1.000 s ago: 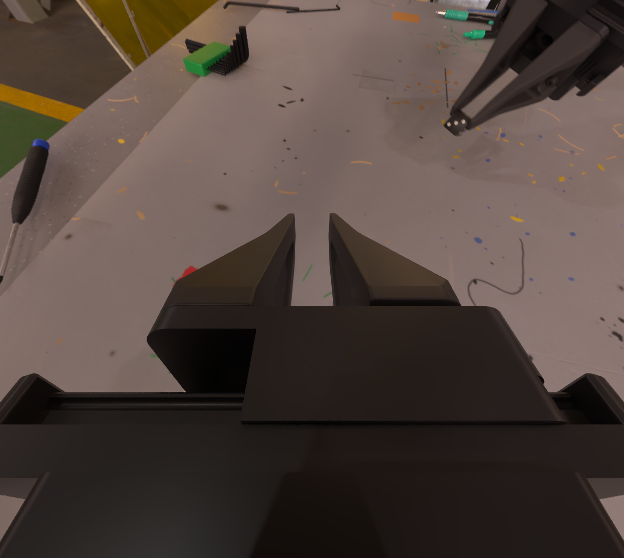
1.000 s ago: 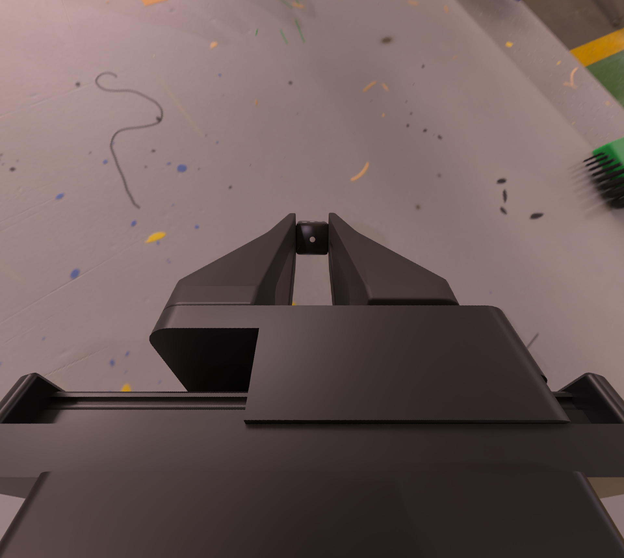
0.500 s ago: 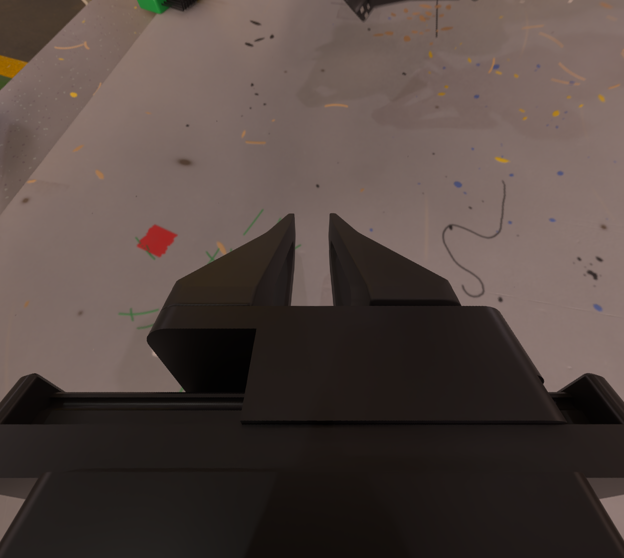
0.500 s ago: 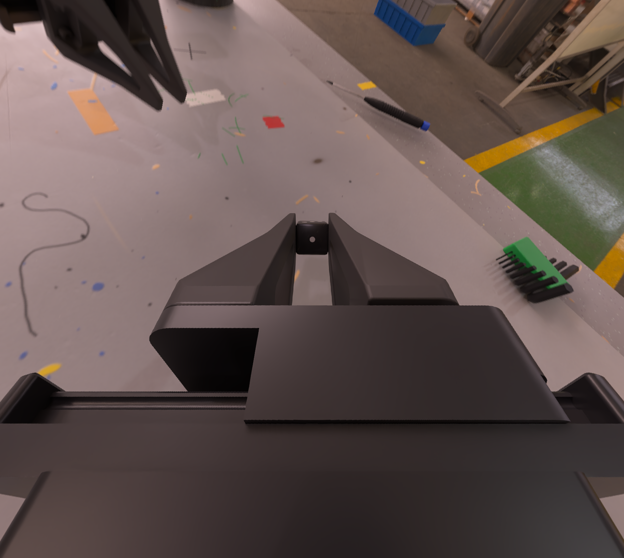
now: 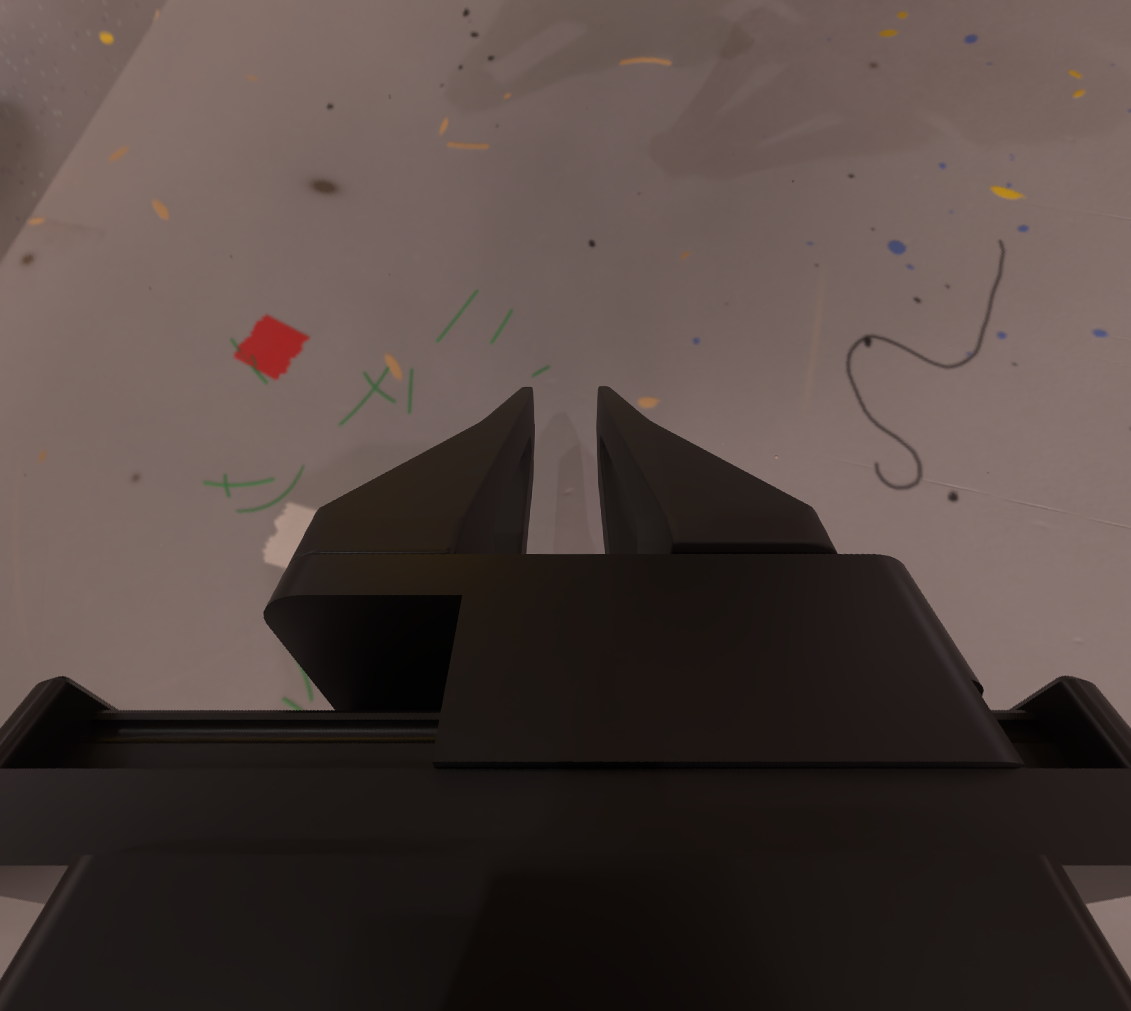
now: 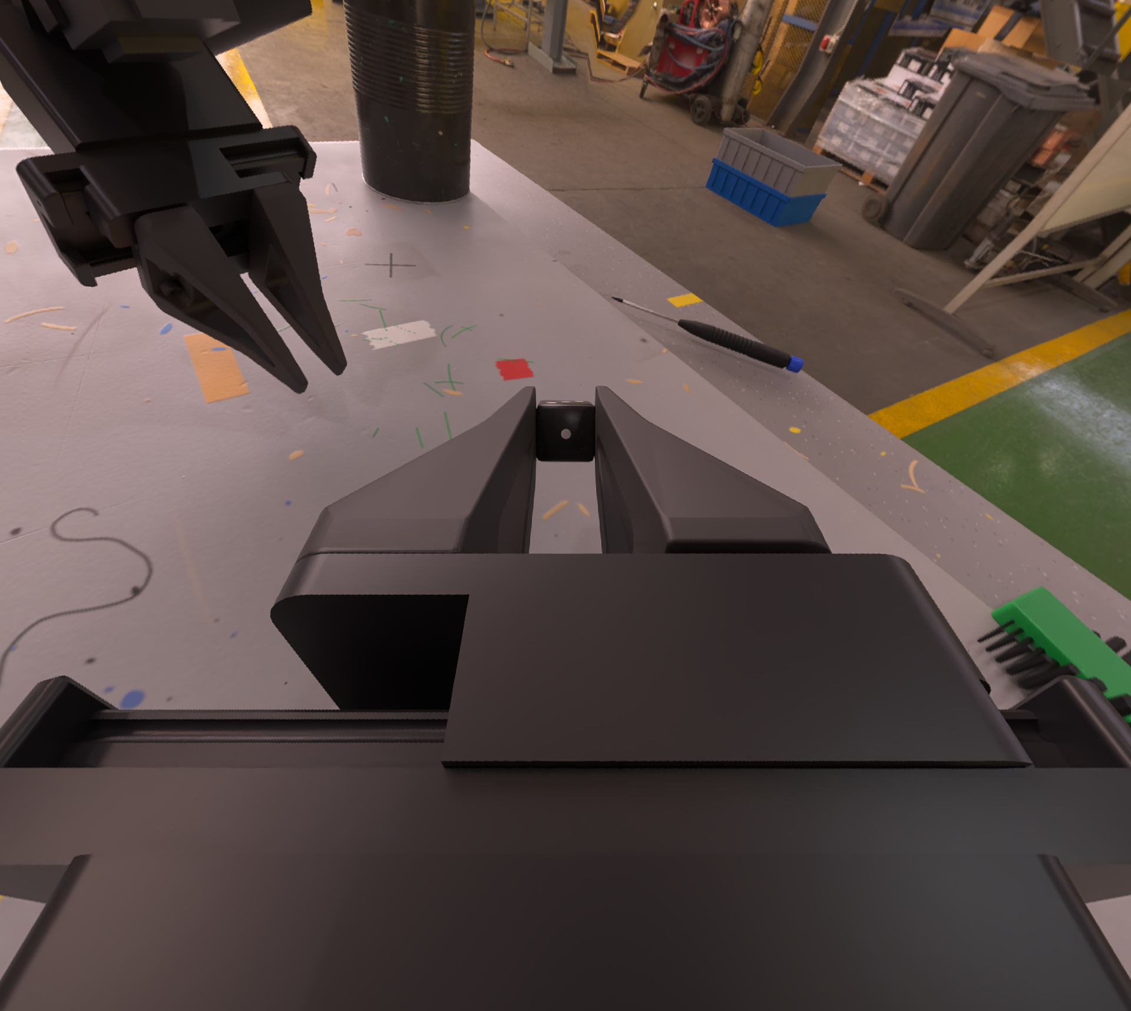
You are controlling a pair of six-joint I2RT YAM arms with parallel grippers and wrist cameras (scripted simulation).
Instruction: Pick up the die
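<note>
The die (image 6: 565, 431) is small and black with white pips. My right gripper (image 6: 565, 389) is shut on it, with the die pinched between the fingertips and held above the grey table (image 6: 183, 492). My left gripper (image 5: 565, 388) hangs over the table with its fingers a narrow gap apart and nothing between them. It also shows in the right wrist view (image 6: 320, 379), to the upper left of the die and pointing down. The die does not show in the left wrist view.
A tall black cylinder (image 6: 410, 39) stands at the far end of the table. A screwdriver (image 6: 728, 336) and a green hex key holder (image 6: 1065, 645) lie near the right edge. A red patch (image 5: 272, 346) and paint marks are on the surface.
My right gripper has risen with the die and tilted up from the table toward the room. The left wrist view has tilted down, and the right gripper with the die has left it.
</note>
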